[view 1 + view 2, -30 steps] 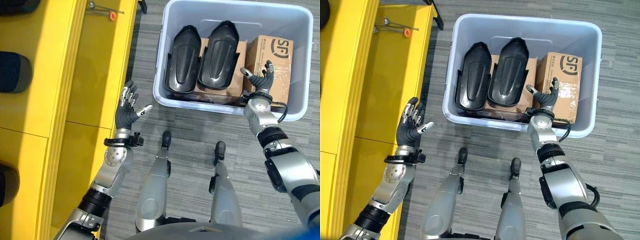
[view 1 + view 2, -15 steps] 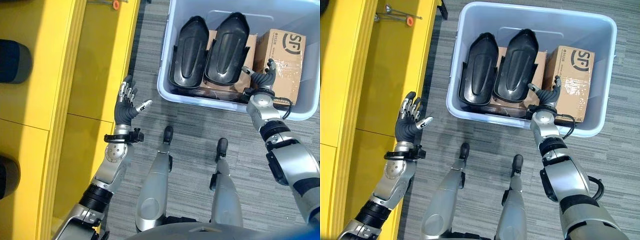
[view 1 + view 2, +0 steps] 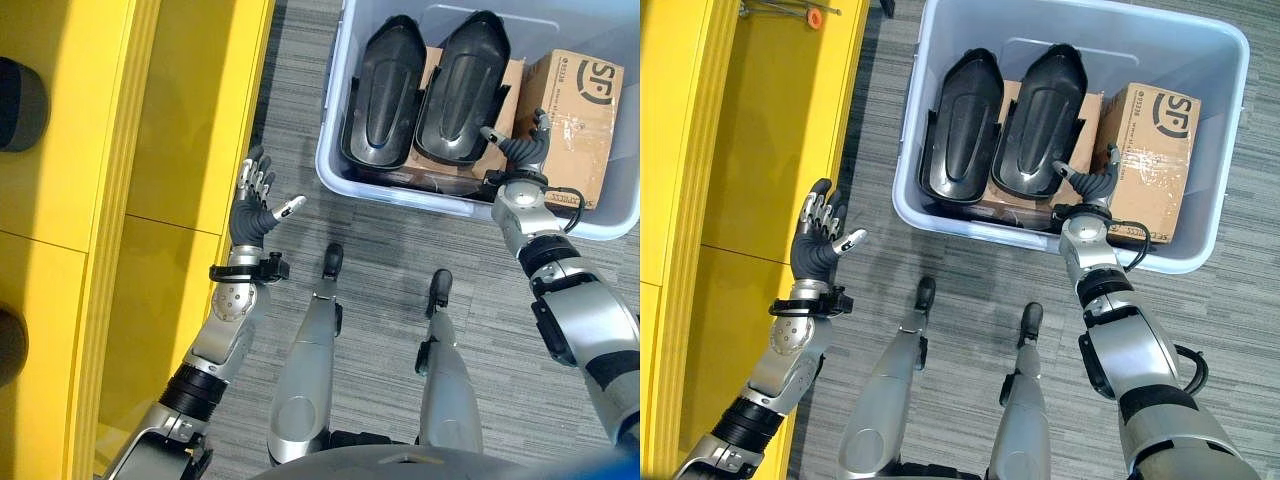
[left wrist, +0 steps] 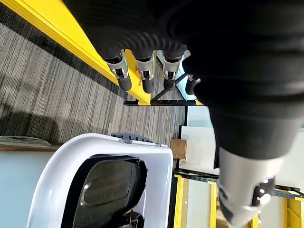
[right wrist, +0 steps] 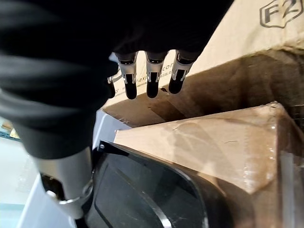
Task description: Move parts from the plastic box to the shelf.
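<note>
the plastic box (image 3: pixel 940 222) sat on the grey carpet floor (image 3: pixel 940 400) just in front of the robot, with the yellow shelf (image 3: pixel 750 150) running along its left side, near enough that a part could likely be swung across without stepping. two black moulded parts (image 3: pixel 958 125) lay side by side in the box, propped at a slant on a flat cardboard box (image 3: pixel 1085 115), and a second cardboard box (image 3: pixel 1152 150) stood beside them on the right. the right hand (image 3: pixel 1092 190) had its fingers (image 5: pixel 151 83) straight and spread, reaching over the box's near wall between the right black part (image 3: pixel 1042 110) and the second cardboard box, apparently lined up to take hold of something there; it held nothing. the left hand (image 3: pixel 255 205) hung between the shelf and the box with fingers and thumb spread, empty, seemingly kept clear and ready to help. no part was yet lifted.
</note>
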Robot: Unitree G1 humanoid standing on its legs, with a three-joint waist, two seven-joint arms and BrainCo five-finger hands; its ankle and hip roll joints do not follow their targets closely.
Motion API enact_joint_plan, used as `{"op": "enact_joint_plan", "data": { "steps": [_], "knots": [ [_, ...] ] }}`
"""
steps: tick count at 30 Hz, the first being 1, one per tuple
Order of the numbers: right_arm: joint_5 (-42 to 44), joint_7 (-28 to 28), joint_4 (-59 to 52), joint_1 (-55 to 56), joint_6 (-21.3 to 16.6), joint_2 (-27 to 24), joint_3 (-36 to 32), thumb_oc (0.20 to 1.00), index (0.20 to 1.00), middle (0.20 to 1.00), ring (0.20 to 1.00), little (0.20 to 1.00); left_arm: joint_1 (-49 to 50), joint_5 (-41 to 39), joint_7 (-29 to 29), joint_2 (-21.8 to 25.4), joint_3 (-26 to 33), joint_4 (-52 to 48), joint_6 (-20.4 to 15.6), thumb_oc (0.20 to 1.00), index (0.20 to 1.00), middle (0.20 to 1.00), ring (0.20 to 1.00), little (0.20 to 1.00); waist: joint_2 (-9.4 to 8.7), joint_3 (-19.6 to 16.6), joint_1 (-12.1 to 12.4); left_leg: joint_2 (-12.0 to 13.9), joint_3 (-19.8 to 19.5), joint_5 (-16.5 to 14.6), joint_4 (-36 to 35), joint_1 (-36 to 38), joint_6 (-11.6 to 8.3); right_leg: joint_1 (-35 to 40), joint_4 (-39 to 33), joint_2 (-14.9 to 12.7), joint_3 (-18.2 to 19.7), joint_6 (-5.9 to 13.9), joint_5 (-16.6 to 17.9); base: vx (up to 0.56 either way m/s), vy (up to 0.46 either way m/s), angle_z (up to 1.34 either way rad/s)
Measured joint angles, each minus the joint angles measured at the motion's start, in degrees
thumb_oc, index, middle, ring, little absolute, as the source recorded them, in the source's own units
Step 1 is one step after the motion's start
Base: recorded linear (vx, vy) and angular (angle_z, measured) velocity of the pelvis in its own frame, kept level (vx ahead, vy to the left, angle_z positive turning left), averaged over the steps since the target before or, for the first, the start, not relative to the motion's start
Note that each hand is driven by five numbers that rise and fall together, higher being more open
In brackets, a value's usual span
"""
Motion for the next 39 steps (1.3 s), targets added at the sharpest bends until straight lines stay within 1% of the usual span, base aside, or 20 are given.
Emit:
{"op": "enact_joint_plan", "data": {
  "steps": [6,10,16,18,22,27,34,37,38,39],
  "knots": [
    [0.0,-0.03,2.61,-2.87,0.32,-0.2,0.22,1.0,1.0,1.0,1.0,1.0,-0.29,0.0,0.24,0.18,-0.12,0.0,-0.09,1.0,1.0,1.0,1.0,1.0,-0.18,0.21,-0.03,0.0,-0.33,-0.13,0.8,-1.48,0.06,-0.92,0.0,0.04,-0.64,-0.02,0.09,0.0,-0.002,0.01],
    [-0.01,-0.01,3.43,-4.24,0.91,-0.45,0.29,1.0,1.0,1.0,1.0,1.0,-1.24,0.01,0.29,0.24,-1.26,0.0,-0.09,1.0,1.0,1.0,1.0,1.0,-0.18,1.37,0.51,-0.17,-0.5,-0.17,1.02,-1.99,0.09,-1.19,0.0,-0.05,-0.89,0.08,0.3,0.0,0.0,0.0],
    [-0.17,0.07,5.65,-5.76,1.32,-0.64,0.85,1.0,1.0,1.0,1.0,1.0,-1.97,0.06,0.37,0.27,-1.7,0.0,-0.11,1.0,1.0,1.0,1.0,1.0,-0.12,1.94,1.17,-0.28,-1.22,-0.17,1.54,-3.41,0.09,-1.89,0.0,0.02,-1.49,0.05,0.28,0.01,-0.009,0.04],
    [-0.56,0.06,7.19,-6.87,1.65,-0.63,1.63,1.0,1.0,1.0,1.0,1.0,-2.51,0.06,0.42,0.26,-1.76,0.01,-0.12,1.0,1.0,1.0,1.0,1.0,-0.11,2.53,1.39,-0.44,-1.53,-0.24,2.04,-4.2,0.1,-2.28,0.0,0.0,-1.7,0.08,0.31,0.02,0.003,0.08],
    [-1.4,-0.42,7.86,-7.65,2.1,-2.42,2.48,1.0,1.0,1.0,1.0,1.0,-3.4,0.1,1.15,0.27,-1.79,0.01,-0.13,1.0,1.0,1.0,1.0,1.0,-0.12,2.54,1.53,-1.12,-1.93,-0.43,3.05,-6.06,0.43,-3.24,-0.01,-0.58,-2.49,0.07,0.29,0.02,0.002,0.07],
    [-2.23,-1.69,9.0,-7.95,2.09,-3.05,2.46,1.0,1.0,1.0,1.0,1.0,-3.47,0.14,1.61,0.25,-1.82,0.01,-0.13,1.0,1.0,1.0,1.0,1.0,-0.14,2.55,1.52,-1.71,-2.61,-0.6,4.03,-7.79,0.73,-3.94,-0.02,-0.87,-2.93,0.07,0.28,0.03,-0.002,0.08],
    [-2.25,-1.74,10.6,-8.2,2.15,-4.27,2.47,1.0,1.0,1.0,1.0,1.0,-3.52,0.5,2.64,0.18,-1.94,0.01,-0.13,1.0,1.0,1.0,1.0,1.0,-0.16,2.56,1.96,-2.31,-2.98,-0.49,4.1,-8.45,0.89,-4.21,-0.03,-1.38,-3.29,0.07,0.23,0.02,-0.002,0.04],
    [-2.26,-1.93,11.18,-8.56,2.25,-4.86,2.46,1.0,1.0,1.0,1.0,1.0,-3.6,0.78,2.7,0.17,-2.02,0.01,-0.13,1.0,1.0,1.0,1.0,1.0,-0.16,2.55,1.7,-2.79,-3.44,-0.51,4.74,-9.5,0.92,-4.56,-0.04,-1.69,-4.38,0.17,-0.05,0.01,0.002,0.08],
    [-2.26,-2.03,11.18,-8.58,2.45,-5.01,2.46,0.583,0.583,0.583,0.583,0.583,-3.65,0.78,2.7,0.17,-2.07,0.01,-0.13,1.0,1.0,1.0,1.0,1.0,-0.16,2.55,1.69,-2.91,-3.46,-0.52,4.84,-9.64,0.95,-4.59,-0.04,-1.76,-4.42,0.17,-0.05,0.01,-0.008,0.09],
    [-2.29,-2.24,11.75,-8.77,2.47,-5.13,2.46,0.539,0.539,0.539,0.539,0.539,-3.74,0.8,2.73,0.17,-2.08,0.02,-0.13,1.0,1.0,1.0,1.0,1.0,-0.17,2.55,1.72,-3.08,-3.44,-0.52,4.9,-9.84,1.03,-4.65,-0.06,-1.92,-4.5,0.18,-0.06,0.01,0.001,0.05]
  ]
}}
